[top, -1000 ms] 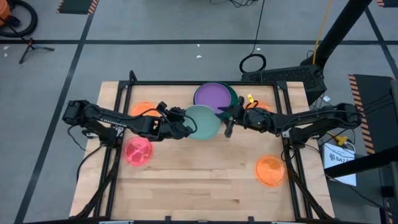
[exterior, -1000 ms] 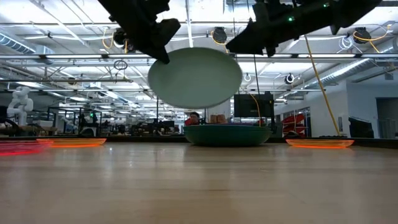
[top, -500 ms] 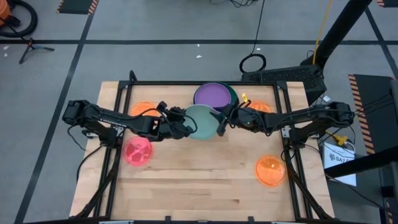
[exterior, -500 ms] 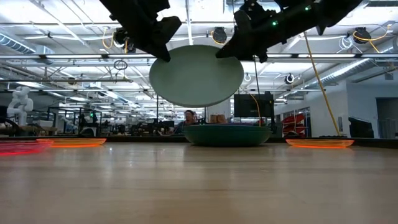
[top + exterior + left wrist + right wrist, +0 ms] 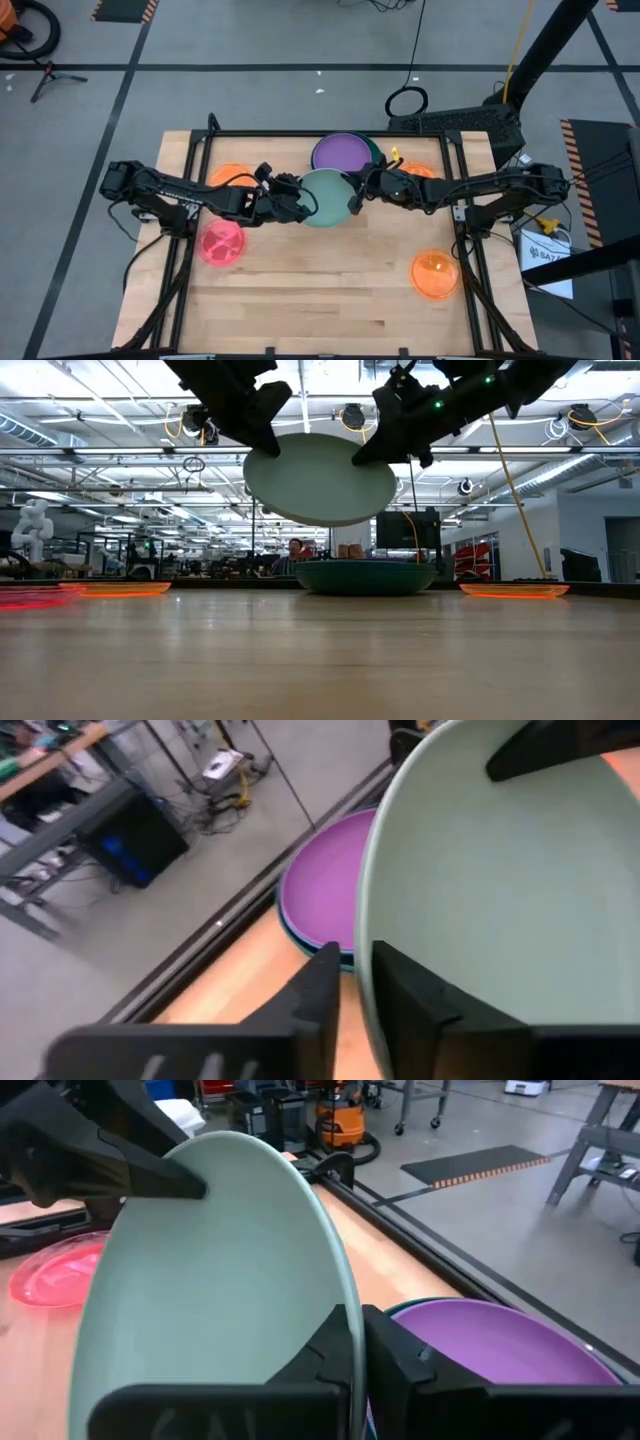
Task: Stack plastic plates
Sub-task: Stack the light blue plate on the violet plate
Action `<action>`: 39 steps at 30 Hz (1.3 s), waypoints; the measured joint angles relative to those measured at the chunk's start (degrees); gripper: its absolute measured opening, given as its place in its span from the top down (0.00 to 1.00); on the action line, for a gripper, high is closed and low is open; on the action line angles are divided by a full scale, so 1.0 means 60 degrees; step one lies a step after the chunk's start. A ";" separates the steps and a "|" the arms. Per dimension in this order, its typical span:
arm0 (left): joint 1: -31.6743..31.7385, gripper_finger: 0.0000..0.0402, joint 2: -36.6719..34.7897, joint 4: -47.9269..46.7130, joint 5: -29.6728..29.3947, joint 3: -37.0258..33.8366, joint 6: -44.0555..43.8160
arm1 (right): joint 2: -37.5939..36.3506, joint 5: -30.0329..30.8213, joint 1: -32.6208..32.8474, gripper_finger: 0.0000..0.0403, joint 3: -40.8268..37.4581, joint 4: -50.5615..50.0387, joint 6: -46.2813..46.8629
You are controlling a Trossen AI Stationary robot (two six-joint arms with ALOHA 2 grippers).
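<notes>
Mint plate (image 5: 327,196), pinched at one rim by right end effector, with left end effector (image 5: 303,203) opening around the opposite rim, hangs just short of the purple plate (image 5: 341,155) stack at the bench's far edge.

The table (image 5: 300,300) is seen from straight above in the high view; it is viewed level from its near edge toward the room in the low view; the mint plate (image 5: 500,900) is seen close up from opposite rims in both wrist views, the purple plate (image 5: 500,1345) being shared behind it.
</notes>
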 joint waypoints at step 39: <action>0.2111 0.54 -0.1866 -0.0299 0.0725 -0.0018 0.3644 | 0.0323 -0.2768 -0.4704 0.99 0.3540 -0.6816 0.1384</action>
